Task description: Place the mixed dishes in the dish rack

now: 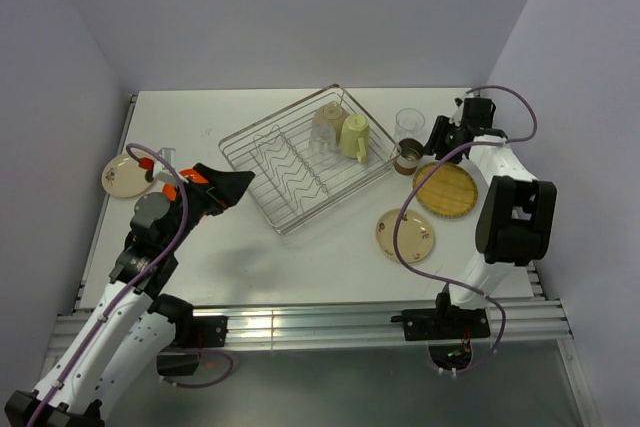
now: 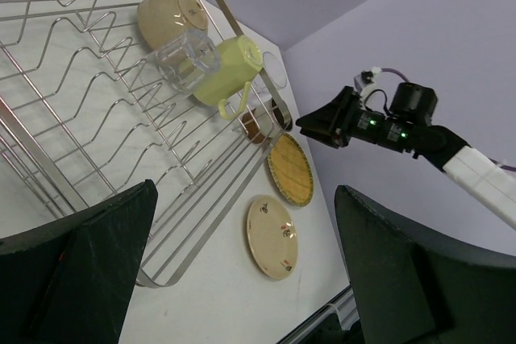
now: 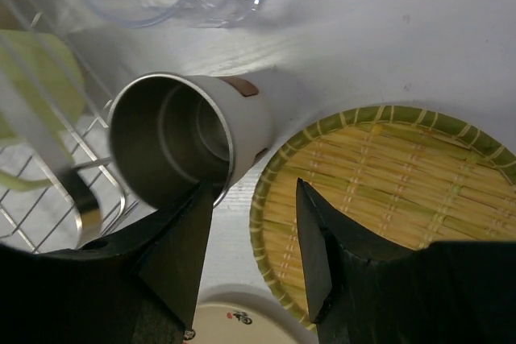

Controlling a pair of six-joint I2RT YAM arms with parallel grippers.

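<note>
Right pincer (image 3: 251,199): jaws about half apart with nothing between them; one finger (image 3: 181,239) sits right at the rim of the cup.
Left pincer (image 2: 244,195): jaws spread wide and empty, hanging near the rack's near-left corner.
Cup (image 3: 189,130): brown and white outside, dull metallic grey inside; a smooth, thin-walled cylinder. It stands on the bench just outside the rack's right wall, beside the woven plate.
Risk, cup: I judge the finger could clip the rim rather than straddle the wall. That would tip the slick cup against the rack wires or onto the woven plate.
Risk, glass (image 1: 408,125): clear, light and close behind the cup, so a shove could topple it.
Rack (image 1: 290,172): square basket of silver wire with zigzag dividers. It holds a beige bowl (image 2: 171,18), a second clear tumbler (image 2: 187,58) and a pale-green mug (image 2: 230,74), all in the far corner.
Woven plate (image 3: 387,191): yellow with a green edge, round, flat, ribbed straw texture.
Speckled plates: cream, glazed, shallow. One (image 1: 405,234) lies near the woven plate; the other (image 1: 125,175) is well apart at the bench's left.
Bench (image 1: 300,262): white, matte.
</note>
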